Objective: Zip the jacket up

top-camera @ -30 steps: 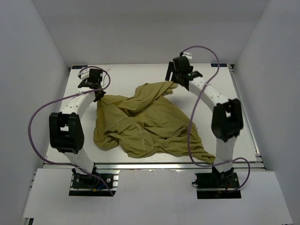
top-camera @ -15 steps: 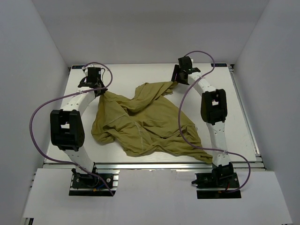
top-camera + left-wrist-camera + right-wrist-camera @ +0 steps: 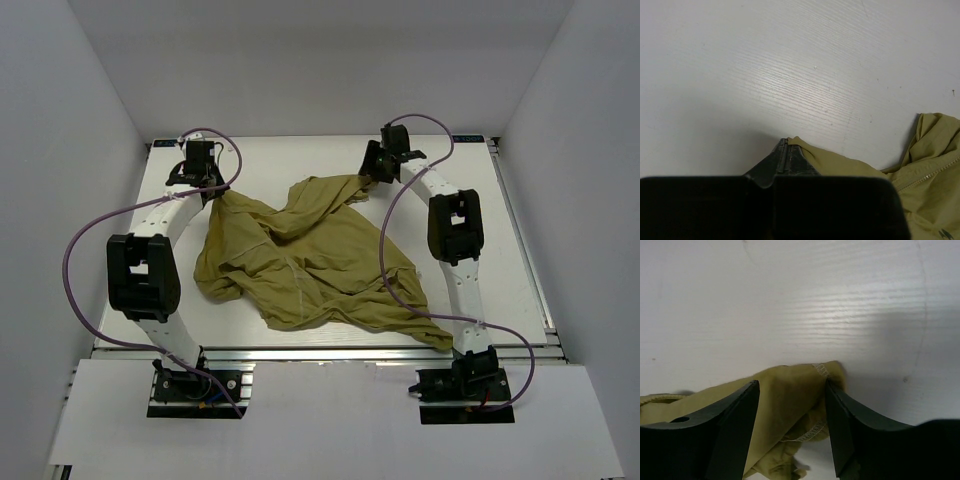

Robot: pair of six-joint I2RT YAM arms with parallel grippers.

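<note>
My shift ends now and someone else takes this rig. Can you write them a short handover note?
Left gripper: shut on an edge of the olive-yellow hooded fabric jacket, far left of the white table.
Right gripper: fingers part open around a bunched hem, far right.
Jacket lies rumpled between them; a zipper track shows near the left gripper.
Done: left edge gripped. To do: grip the right edge, spread it flat, find the slider, zip up.

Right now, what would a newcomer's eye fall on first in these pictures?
The rumpled olive-yellow jacket sprawls across the middle of the white table, far bigger than anything else there. The two arms curve round it to its far edge. The left gripper pinches the far-left corner, and the right gripper is part open at the far-right corner with cloth bunched between its fingers.
</note>
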